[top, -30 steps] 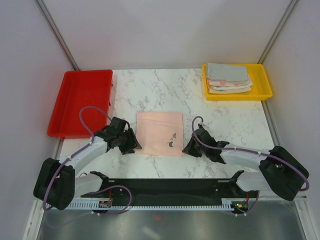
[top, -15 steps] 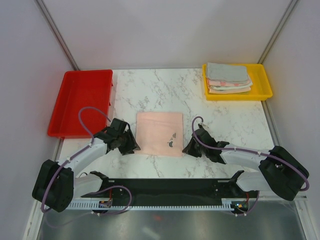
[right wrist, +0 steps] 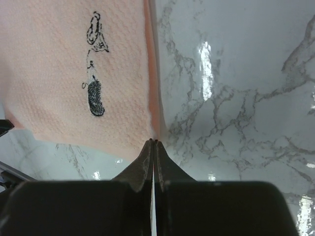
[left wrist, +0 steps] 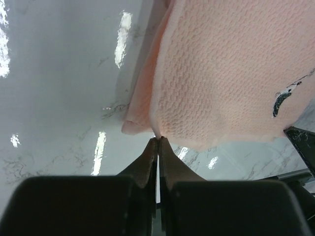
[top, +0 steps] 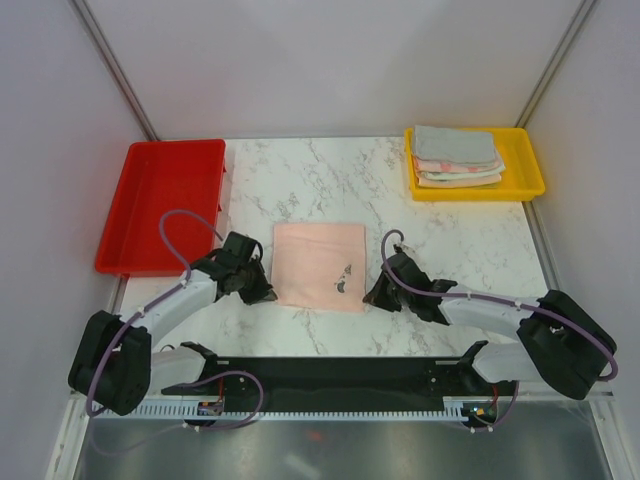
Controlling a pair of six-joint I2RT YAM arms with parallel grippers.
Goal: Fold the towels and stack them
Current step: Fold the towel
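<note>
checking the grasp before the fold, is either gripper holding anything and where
Both pinch the pink towel: left gripper at its near-left corner, right gripper at its near-right corner.

pale pink square waffle-weave towel: folded into two layers, lying spread out, with a small black printed mark near its right near corner.
its place: well apart from the yellow plastic tray, nearer and to the left of it.
stack of folded towels: grey-green on top, pink and cream layers beneath.
its place: inside the yellow plastic tray, toward its left side.
</note>
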